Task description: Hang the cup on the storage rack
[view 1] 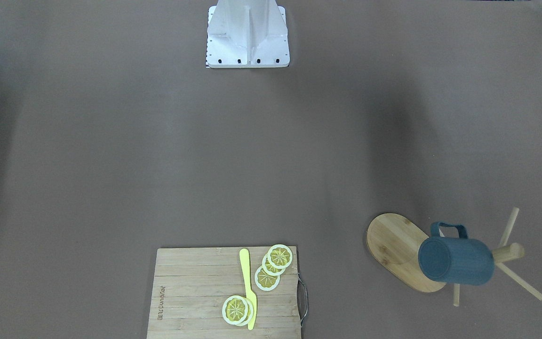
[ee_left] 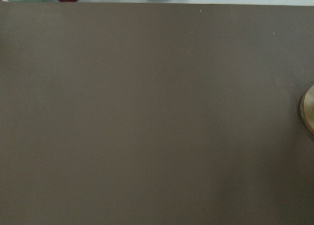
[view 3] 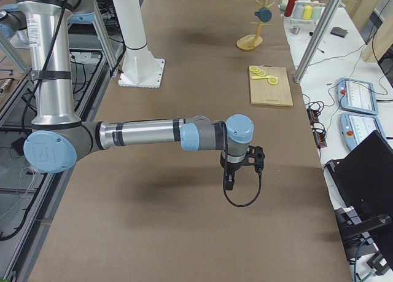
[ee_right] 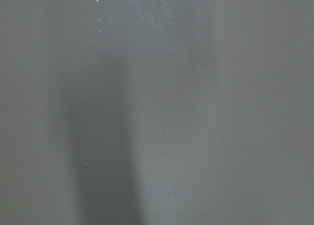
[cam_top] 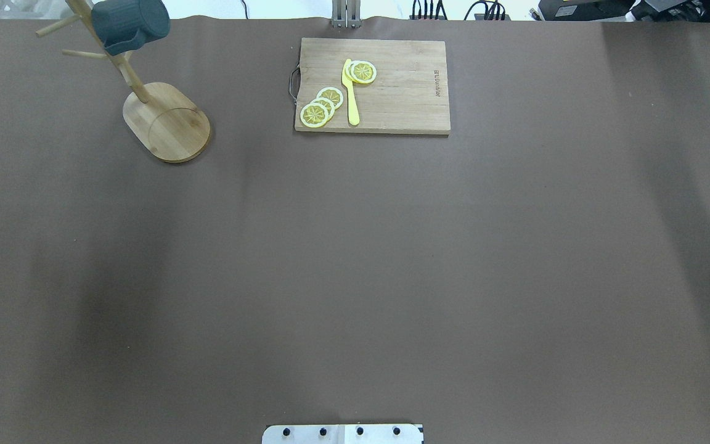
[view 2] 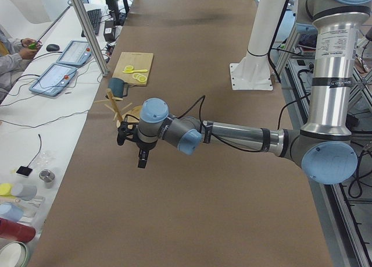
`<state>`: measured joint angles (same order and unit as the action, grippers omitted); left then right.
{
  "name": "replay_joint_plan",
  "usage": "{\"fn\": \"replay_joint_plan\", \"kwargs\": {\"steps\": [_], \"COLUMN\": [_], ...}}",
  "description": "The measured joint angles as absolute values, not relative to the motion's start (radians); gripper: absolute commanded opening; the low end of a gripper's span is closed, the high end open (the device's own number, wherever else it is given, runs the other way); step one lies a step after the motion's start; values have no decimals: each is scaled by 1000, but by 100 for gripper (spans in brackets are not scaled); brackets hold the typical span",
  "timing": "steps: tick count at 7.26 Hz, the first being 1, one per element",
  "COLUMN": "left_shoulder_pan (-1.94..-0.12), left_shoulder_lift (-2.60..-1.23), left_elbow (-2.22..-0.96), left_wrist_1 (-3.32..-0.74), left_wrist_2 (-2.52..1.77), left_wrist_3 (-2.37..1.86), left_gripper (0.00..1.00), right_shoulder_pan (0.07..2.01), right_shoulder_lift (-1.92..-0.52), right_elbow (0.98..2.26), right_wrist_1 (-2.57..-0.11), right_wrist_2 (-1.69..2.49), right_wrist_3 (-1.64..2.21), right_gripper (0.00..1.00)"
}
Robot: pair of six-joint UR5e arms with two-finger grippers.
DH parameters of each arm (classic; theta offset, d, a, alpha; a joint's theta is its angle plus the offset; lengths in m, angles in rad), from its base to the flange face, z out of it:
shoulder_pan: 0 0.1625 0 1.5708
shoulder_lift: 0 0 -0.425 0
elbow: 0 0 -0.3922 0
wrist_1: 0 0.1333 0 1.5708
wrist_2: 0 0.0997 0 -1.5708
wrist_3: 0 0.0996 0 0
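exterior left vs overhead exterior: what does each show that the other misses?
Only exterior left: the left arm, its tool, and an operator. Only overhead exterior: the storage rack base unobstructed, and the metal handle of the cutting board. Both: the cup hanging on the rack; lemon slices and a yellow knife on the board.

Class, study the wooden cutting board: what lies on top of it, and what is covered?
A yellow knife and lemon slices lie on the cutting board: three overlapping beside the knife, two stacked on its other side. The lower slices are partly hidden by those above.
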<state>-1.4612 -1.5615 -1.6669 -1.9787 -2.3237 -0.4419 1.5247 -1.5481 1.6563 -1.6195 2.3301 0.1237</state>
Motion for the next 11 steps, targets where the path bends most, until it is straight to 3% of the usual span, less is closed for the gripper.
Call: {"fn": "replay_joint_plan", "kwargs": {"steps": [5,11], "left_shoulder_pan": [-1457,-1458], "left_shoulder_lift": [-1528,-1474], "left_elbow": [-1673,-1676], "left_wrist_1": [-1773,-1751], "left_wrist_2": [-2408,-2419], "left_wrist_3": [-251,-213], "left_gripper": [97,98], "right_shoulder_pan": [1525,1524], "right_shoulder_lift": [-1585,-1587], "right_elbow": [1665,1660], "right_wrist_1": [-1617,-1621], "right_wrist_2": [2298,2296], "right_wrist_3": [67,31], "right_gripper": [100,100]}}
